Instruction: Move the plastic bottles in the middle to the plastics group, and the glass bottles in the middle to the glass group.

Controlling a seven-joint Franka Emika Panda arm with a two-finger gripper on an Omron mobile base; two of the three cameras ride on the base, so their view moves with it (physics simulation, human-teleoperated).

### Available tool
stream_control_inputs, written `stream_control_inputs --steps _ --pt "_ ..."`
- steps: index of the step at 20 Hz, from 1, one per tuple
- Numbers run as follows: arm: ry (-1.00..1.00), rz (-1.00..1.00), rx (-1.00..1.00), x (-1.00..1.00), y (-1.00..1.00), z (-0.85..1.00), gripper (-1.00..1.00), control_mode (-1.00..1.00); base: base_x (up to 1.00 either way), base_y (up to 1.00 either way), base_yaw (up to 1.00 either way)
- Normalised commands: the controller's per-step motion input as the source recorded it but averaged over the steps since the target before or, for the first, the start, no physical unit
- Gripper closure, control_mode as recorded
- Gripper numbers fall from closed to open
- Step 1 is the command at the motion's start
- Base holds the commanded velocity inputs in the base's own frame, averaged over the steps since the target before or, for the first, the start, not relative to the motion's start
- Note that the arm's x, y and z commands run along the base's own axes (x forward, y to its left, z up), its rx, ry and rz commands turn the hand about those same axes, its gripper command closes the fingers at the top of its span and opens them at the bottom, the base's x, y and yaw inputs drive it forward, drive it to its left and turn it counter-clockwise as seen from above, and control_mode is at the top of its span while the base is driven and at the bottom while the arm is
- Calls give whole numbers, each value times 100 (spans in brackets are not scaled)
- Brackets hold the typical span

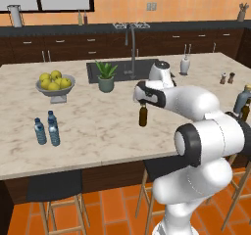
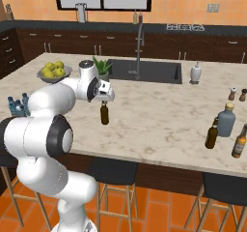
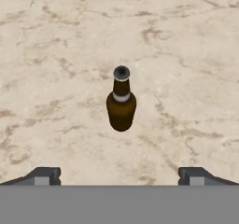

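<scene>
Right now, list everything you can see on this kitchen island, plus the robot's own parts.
brown bottles: three, amber; one mid-counter below the hand, two at the right end
grey-blue bottle: one, slate, right end
water bottles: at least two, clear bluish, left front
fruit bowl: one, grey, yellow-green fruit, left
potted plant: one, green, beside the sink
dispenser: one, white, beside the sink's right end
shakers: two, small, far right
arm: one, white
fingers: two, dark, apart
</scene>
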Motion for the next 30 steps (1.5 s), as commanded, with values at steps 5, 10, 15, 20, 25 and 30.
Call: stream_control_inputs --steps 5,10,15,20,25,30 --pt "0 1 0 36 0 -4 -100 -100 0 0 0" --pt "0 0 0 14 0 -14 -100 -100 0 0 0" --pt "-3 0 0 19 3 -58 -100 -100 0 0 0" --pt "-7 0 0 9 2 -26 -100 -100 0 0 0" --pt "-5 1 0 0 0 -1 -100 -100 0 0 0" --pt "-5 0 0 14 0 0 -100 -100 0 0 0"
